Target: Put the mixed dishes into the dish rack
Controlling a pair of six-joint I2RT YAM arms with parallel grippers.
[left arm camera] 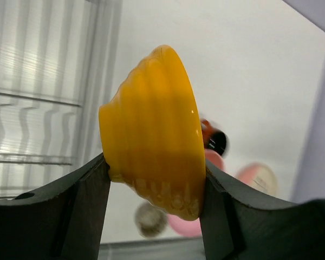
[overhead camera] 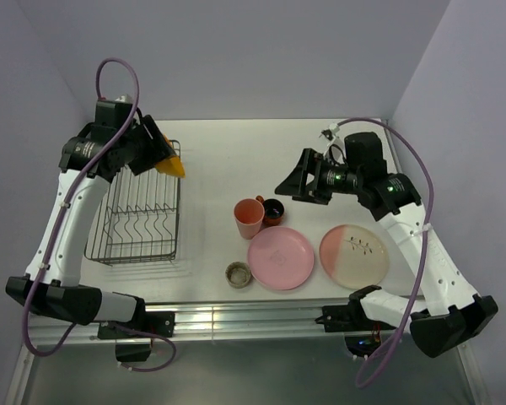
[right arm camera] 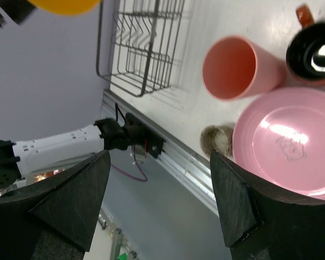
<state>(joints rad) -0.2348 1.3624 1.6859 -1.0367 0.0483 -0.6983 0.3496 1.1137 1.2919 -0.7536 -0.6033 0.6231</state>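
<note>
My left gripper (overhead camera: 158,153) is shut on the orange-yellow bowl (overhead camera: 170,163) and holds it in the air over the far right corner of the wire dish rack (overhead camera: 140,221); the bowl fills the left wrist view (left arm camera: 151,132) between my fingers (left arm camera: 78,208). My right gripper (overhead camera: 292,184) is open and empty, held above the table beyond the dishes. The pink tumbler (overhead camera: 249,217), dark red-brown cup (overhead camera: 273,211), pink plate (overhead camera: 280,258), pink-and-cream plate (overhead camera: 354,256) and speckled beige cup (overhead camera: 239,274) stand on the table. The rack holds nothing.
The table's near edge is an aluminium rail (overhead camera: 236,319). Purple walls close the table at the back and sides. In the right wrist view the rack (right arm camera: 143,46), tumbler (right arm camera: 235,66), pink plate (right arm camera: 287,143) and beige cup (right arm camera: 216,140) show below.
</note>
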